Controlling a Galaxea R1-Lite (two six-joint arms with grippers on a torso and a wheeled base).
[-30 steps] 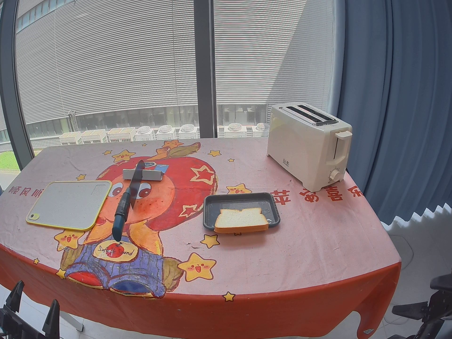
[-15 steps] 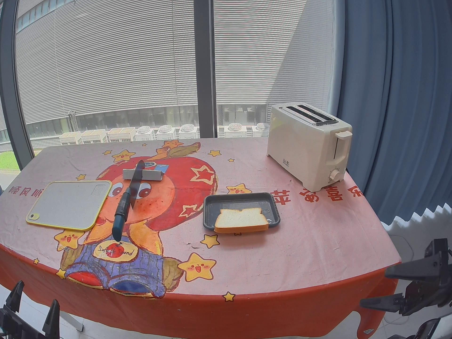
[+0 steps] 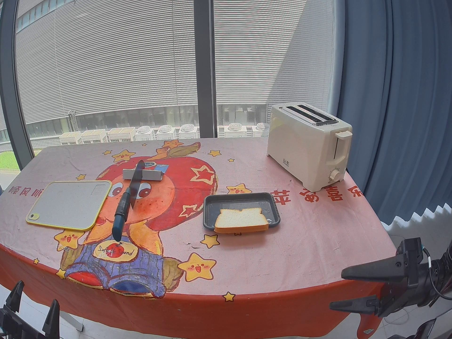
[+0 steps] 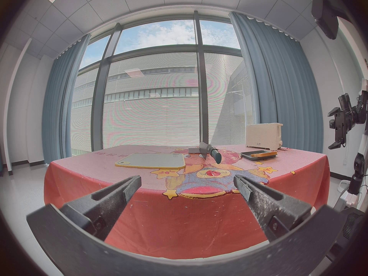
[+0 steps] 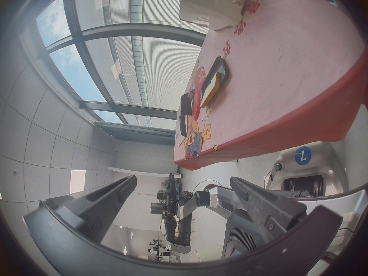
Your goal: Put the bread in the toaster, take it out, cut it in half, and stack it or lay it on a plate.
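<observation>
Two fingers of the right gripper (image 3: 343,289) stood apart and empty off the near right corner of the table (image 3: 306,250), well apart from the bread (image 3: 241,219). The left gripper (image 3: 34,302) hung likewise spread, below the near left edge. The bread lay in the dark tray (image 3: 240,197), at its near rim, with the toaster (image 3: 308,142) beyond. It looked light, soft and easily crushed, so a gentle pinch across the near crust seemed wisest.
</observation>
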